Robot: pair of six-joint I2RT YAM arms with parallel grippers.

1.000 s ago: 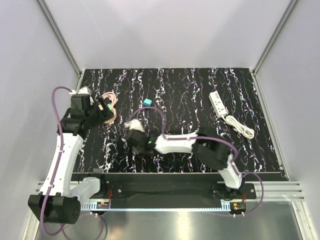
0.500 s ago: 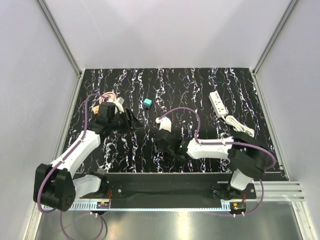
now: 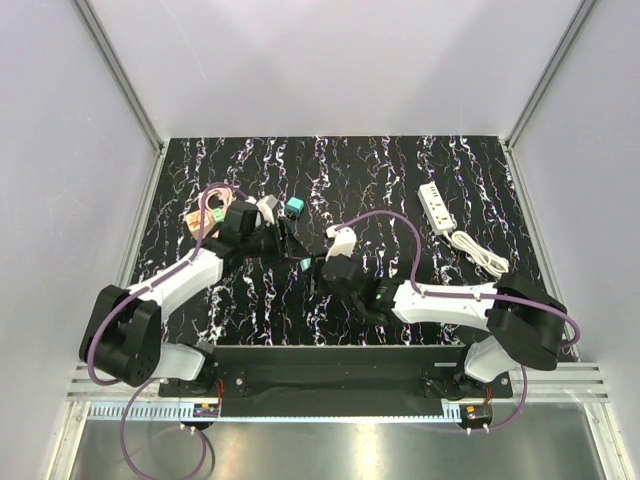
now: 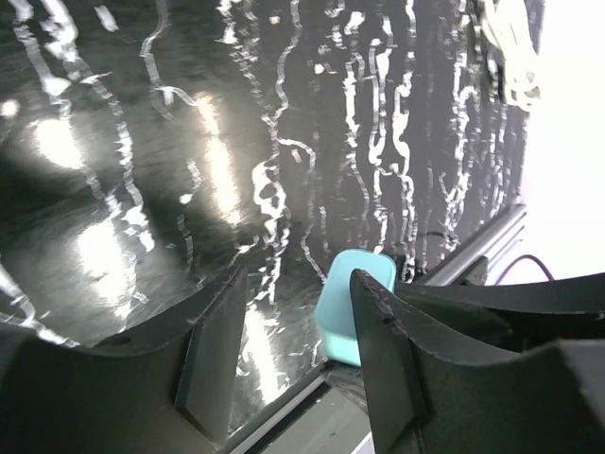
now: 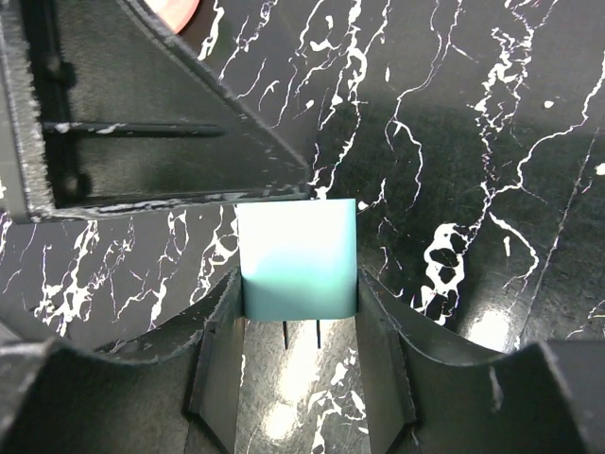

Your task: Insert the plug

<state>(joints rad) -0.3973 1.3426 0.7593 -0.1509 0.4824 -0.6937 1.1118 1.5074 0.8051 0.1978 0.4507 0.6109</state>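
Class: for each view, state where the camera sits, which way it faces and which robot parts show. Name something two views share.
Top external: above and behind the bases, facing down at the table; left arm and right arm show.
Left wrist: faces the table past the left gripper, jaws apart.
Right wrist: faces down past the right gripper, jaws on a teal block.
Shared: both wrist views show that block.

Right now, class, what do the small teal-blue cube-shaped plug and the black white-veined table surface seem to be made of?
The small teal-blue cube-shaped plug: probably moulded plastic, matt to satin; even colour, rounded corners, soft sheen. The black white-veined table surface: marble-look and glossy; lamp glare shows on it. Whether it is stone or printed laminate cannot be told.
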